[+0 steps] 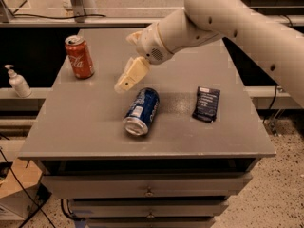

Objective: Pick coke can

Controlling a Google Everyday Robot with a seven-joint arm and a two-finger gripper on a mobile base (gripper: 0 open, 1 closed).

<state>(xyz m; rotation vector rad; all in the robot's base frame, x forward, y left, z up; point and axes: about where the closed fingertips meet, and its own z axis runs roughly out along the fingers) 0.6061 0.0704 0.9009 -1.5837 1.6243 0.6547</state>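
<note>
A tipped-over can [142, 111] lies at the middle of the desk [95, 132]. Behind it to the left, well apart, stands the coke can [79, 57]. To its right lies a packet [206, 104]. The end effector [124, 83] hangs just behind-left of the tipped-over can.
</note>
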